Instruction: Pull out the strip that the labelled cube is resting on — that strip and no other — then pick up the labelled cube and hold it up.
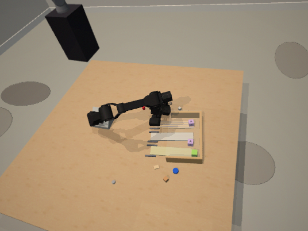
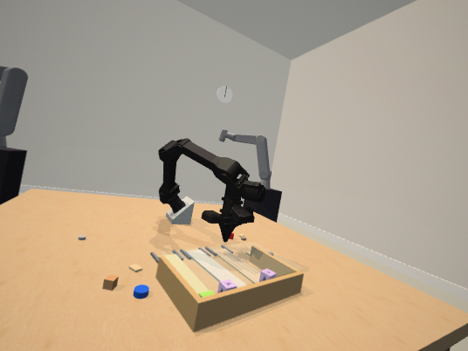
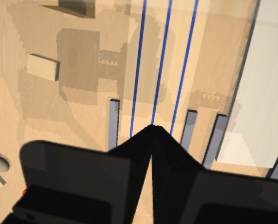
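Two lilac cubes marked A are at the far end of the tray. One lilac cube rests on the clear strip with blue lines; the other lilac cube rests on the white strip. A plain green cube rests on the yellow strip. My gripper is shut and empty, pointing down above the near end of the blue-lined strip. Its fingertips are hidden in the top view.
The wooden tray has walls around its far part. Dark bars flank the strips' near ends. A blue disc, brown cube and tan block lie beside it. A red cube lies near the arm.
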`<state>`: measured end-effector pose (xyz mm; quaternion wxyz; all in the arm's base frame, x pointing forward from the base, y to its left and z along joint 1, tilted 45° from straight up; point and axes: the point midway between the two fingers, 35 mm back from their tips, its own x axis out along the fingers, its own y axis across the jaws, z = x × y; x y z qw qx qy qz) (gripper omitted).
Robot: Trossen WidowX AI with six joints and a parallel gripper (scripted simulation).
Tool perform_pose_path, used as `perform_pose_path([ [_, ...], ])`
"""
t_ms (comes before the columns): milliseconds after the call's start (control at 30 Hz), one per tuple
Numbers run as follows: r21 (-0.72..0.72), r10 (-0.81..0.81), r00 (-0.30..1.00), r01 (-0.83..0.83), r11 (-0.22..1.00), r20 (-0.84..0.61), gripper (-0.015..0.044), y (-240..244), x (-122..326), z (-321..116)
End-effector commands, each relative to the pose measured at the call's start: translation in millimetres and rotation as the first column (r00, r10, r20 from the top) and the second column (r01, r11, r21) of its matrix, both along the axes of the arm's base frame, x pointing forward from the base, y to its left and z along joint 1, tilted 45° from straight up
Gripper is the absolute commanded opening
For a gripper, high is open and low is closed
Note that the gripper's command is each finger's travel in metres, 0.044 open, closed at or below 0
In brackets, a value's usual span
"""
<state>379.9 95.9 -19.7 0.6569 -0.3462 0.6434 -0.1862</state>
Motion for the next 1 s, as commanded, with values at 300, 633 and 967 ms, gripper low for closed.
perform_pose_path([
  [300, -0.011, 0.004, 1.0, -0.004, 1.0, -0.01, 0.0, -16.3, 0.0, -18.1],
  [633, -0.012, 0.003, 1.0, -0.003, 1.0, -0.01, 0.0, -25.5, 0.3, -28.3],
  [967, -0.012, 0.003, 1.0, -0.003, 1.0, -0.01, 0.0, -25.5, 0.3, -28.3],
])
